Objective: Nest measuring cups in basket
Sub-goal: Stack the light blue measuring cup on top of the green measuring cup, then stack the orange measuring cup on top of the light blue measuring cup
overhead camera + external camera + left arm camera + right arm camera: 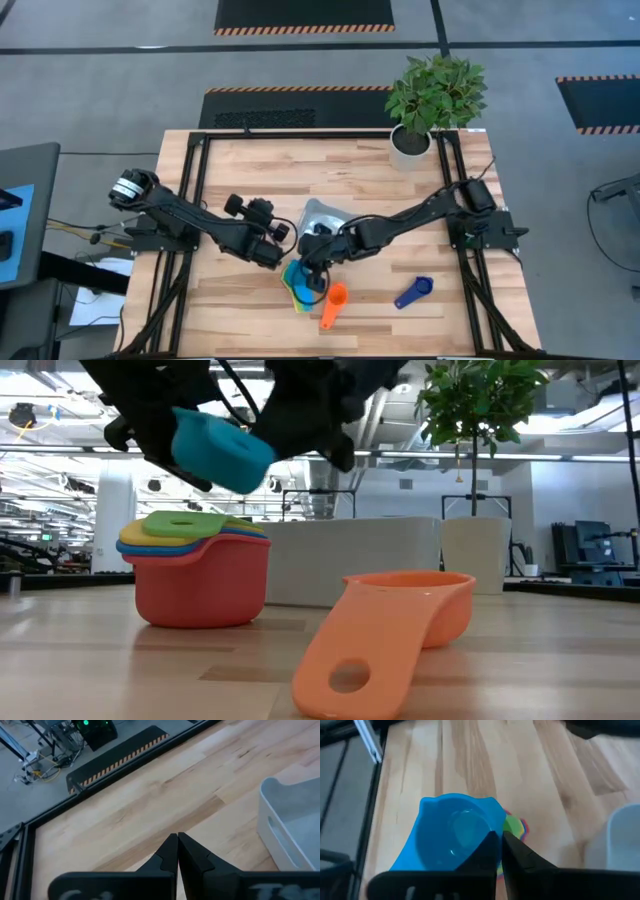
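A light blue measuring cup (452, 837) hangs above the nested stack of cups (200, 575), pinched at its rim by the right gripper (500, 842). The orange cup (400, 625) lies nearby on the table (240, 170). The left gripper (177, 847), fingers closed and empty, waits beside the basket (292, 827).

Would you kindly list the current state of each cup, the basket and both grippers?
Light blue cup: held in the air above the stack.
Stack of cups: nested, upright on the table, red outermost.
Orange cup: loose on the table.
Dark blue cup: loose on the table, apart.
Basket: no cups visible inside.
Right gripper: shut on the light blue cup.
Left gripper: shut, empty.
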You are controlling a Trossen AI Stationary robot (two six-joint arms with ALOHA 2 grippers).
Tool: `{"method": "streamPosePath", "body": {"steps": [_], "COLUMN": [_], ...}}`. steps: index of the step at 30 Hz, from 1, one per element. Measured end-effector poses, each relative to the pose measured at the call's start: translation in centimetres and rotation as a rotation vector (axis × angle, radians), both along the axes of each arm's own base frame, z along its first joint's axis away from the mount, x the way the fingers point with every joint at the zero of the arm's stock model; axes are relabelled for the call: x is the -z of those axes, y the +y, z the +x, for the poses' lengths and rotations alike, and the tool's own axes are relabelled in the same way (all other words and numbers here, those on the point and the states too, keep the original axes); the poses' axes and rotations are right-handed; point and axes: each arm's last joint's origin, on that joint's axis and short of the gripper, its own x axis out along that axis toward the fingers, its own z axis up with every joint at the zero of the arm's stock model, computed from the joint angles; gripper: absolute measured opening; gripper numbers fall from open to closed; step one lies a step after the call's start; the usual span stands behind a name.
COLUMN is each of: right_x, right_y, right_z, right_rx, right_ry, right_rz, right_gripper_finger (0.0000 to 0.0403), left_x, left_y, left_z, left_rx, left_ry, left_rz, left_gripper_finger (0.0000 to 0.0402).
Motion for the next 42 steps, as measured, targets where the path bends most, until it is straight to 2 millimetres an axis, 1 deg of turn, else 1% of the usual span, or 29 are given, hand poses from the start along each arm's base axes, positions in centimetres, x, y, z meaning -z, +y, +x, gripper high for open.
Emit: {"method": "streamPosePath", "body": {"steps": [4, 8, 16, 29, 31, 34, 42], "right_x": [1.2, 2.0, 2.0, 1.9, 1.9, 1.9, 1.9], "right_y": [-0.4, -0.8, -0.7, 0.5, 0.5, 0.5, 0.4], "right_z": [0.7, 1.0, 1.0, 0.8, 0.8, 0.8, 0.8], "right_rx": [0.031, 0.073, 0.095, 0.05, 0.046, 0.044, 0.049], "right_ry": [0.038, 0.057, 0.052, 0.035, 0.034, 0.033, 0.035], "right_rz": [0.054, 0.095, 0.124, 0.11, 0.105, 0.102, 0.101], "right_gripper_finger": [0.0045, 0.0051, 0.0052, 0.0053, 0.0058, 0.0084, 0.0194], "left_x": [0.0, 0.0, 0.0, 0.1, 0.1, 0.1, 0.1], "left_y": [-0.1, -0.1, -0.1, -0.1, -0.1, -0.1, -0.2], "left_z": [0.0, 0.0, 0.0, -0.1, 0.0, 0.0, -0.1], "left_rx": [0.003, 0.002, 0.002, 0.0, 0.0, 0.0, 0.002], "left_ry": [-0.002, 0.0, 0.003, 0.006, 0.005, 0.005, 0.006], "left_rz": [0.004, -0.004, -0.011, -0.02, -0.02, -0.021, -0.023], "left_gripper_finger": [0.0, 0.0, 0.0, 0.0, 0.0, 0.0, 0.0]}}
